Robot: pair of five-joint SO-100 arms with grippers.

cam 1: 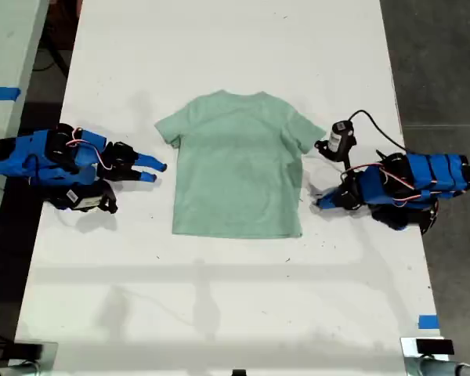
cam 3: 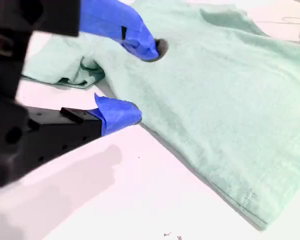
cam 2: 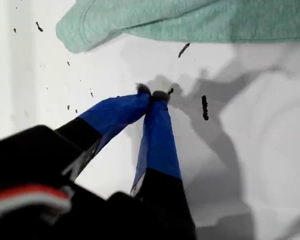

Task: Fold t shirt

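While the small pale mint-green short-sleeved fabric t-shirt (cam 1: 239,168) is lying flat and unfolded at the middle of the white table (cam 1: 219,298), the exterior view is showing an arm waiting on each side of it. The shirt's long axis is running from the collar, toward the top of that view, down to the hem. My first gripper (cam 1: 155,168) is pointing at the shirt from the exterior view's left, near the sleeve but apart from it. My second gripper (cam 1: 319,200) is reaching in from the exterior view's right and is waiting just short of the shirt's side edge below the other sleeve, so it is judged the nearer of the two.

Along the first wrist view, my first gripper (cam 2: 152,93) is showing its blue-taped jaws pinched together on nothing, tips meeting over bare table. The shirt's side edge (cam 2: 190,20) and hem corner are lying ahead of them, not touching.

Along the second wrist view, my second gripper (cam 3: 140,82) is standing parted. Both blue jaws are hovering above the table, just short of the shirt's edge beside the bunched sleeve. Nothing is clamped between them yet. The coming move is likely turning on my first gripper opening.
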